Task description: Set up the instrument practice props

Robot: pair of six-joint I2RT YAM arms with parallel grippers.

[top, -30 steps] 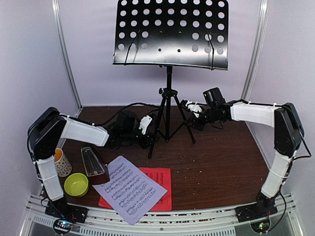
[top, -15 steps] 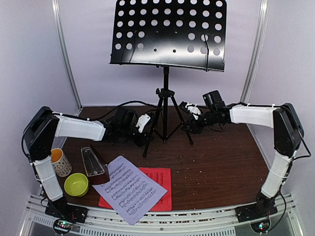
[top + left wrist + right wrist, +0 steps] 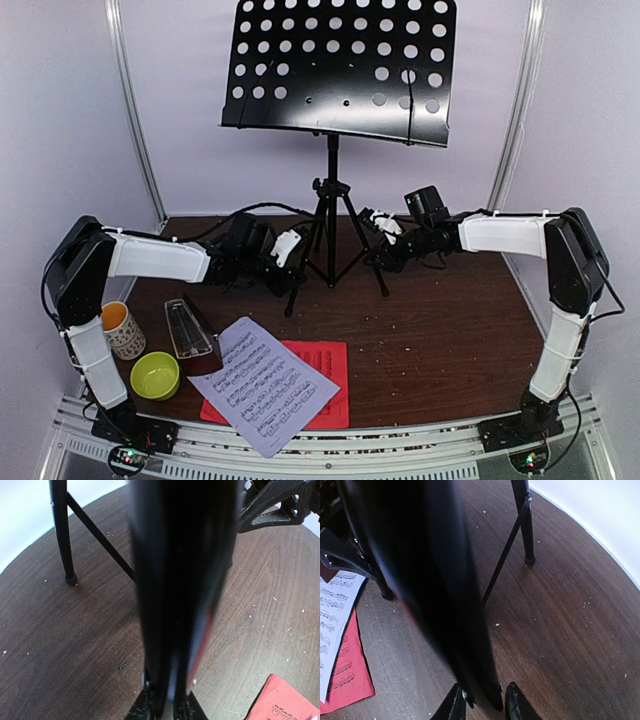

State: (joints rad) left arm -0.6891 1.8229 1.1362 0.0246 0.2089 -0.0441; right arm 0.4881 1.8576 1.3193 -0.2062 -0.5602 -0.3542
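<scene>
1. Front edge, left of centre: the white sheet (image 3: 265, 385) lies flat and askew. It overlaps the left part of the red sheet (image 3: 328, 370), and its near corner reaches past the front edge of the table (image 3: 460, 330).
2. Front left: the green bowl (image 3: 154, 375) stands upright, just left of the sheets.
3. Behind the bowl: the metronome (image 3: 190, 333) stands upright, just beside the white sheet's left edge. Whether the two touch cannot be determined.
4. Left of the metronome: the mug (image 3: 125, 330) stands upright, close against the left arm's base column.
5. Mid-table, left: the left gripper (image 3: 290, 252) reaches in from the left, low over the wood. It is clamped on the front-left leg of the music stand (image 3: 332, 190). In the left wrist view that leg fills the centre as a dark blur and runs down between the fingers (image 3: 139, 709). A corner of the red sheet shows at lower right.
6. Mid-table, right: the right gripper (image 3: 378, 238) reaches in from the right at about the same depth. It is closed on the stand's right leg. In the right wrist view the blurred leg passes between the fingers (image 3: 513, 701). Both sheets show at the left edge.
7. Rear centre: the music stand is upright between the two grippers, with its tripod spread. Its perforated desk sits high at the back and is tilted slightly.
8. General: pale specks are scattered across the table surface.
</scene>
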